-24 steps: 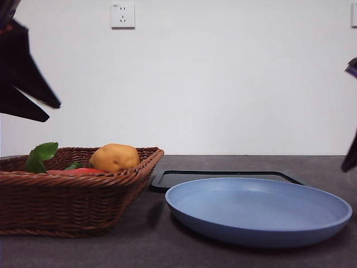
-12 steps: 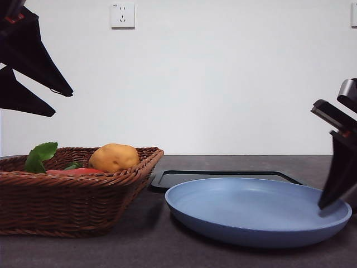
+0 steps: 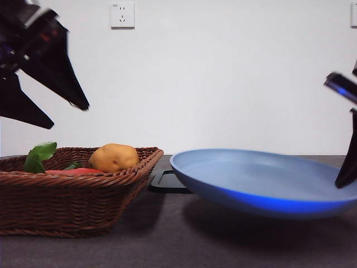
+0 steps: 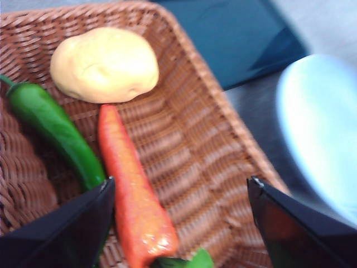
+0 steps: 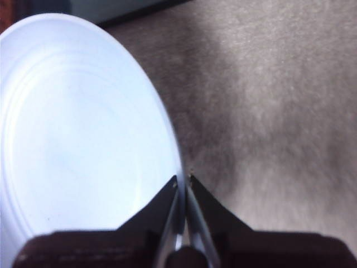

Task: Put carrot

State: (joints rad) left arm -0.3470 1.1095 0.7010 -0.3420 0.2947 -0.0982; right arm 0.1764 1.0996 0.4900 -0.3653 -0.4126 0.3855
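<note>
Brown and woven, the wicker basket sat on the left of the dark table, and the long orange carrot lay inside it between a green pepper and the basket wall, with a round yellow potato at its thin end. Above the basket hung the left gripper, its black jaws wide apart with the carrot's thick end between them, not touching it. On the right, the right gripper had its jaws pinched tight on the rim of the big blue plate, which was tipped up off the table in front of a flat black tray.
</note>
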